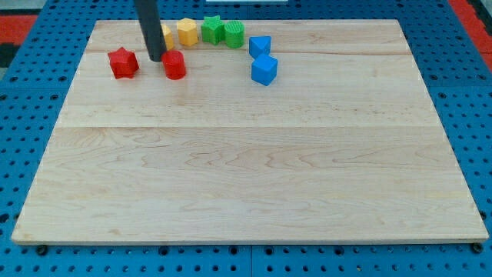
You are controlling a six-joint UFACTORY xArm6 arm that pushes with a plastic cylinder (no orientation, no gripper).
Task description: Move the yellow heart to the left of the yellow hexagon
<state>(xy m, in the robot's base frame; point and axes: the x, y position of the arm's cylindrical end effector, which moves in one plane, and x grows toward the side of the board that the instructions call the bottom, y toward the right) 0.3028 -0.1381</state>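
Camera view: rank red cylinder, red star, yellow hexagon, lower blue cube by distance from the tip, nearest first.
Measured from my tip:
1. Red cylinder, just to the tip's right, nearly touching.
2. Red star to the view's left.
3. Yellow hexagon up-right.
4. Lower blue cube, well off to the view's right, plainly farthest.

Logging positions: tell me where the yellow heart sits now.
The yellow heart is near the view's top left, mostly hidden behind my rod, just left of the yellow hexagon, above the red block.
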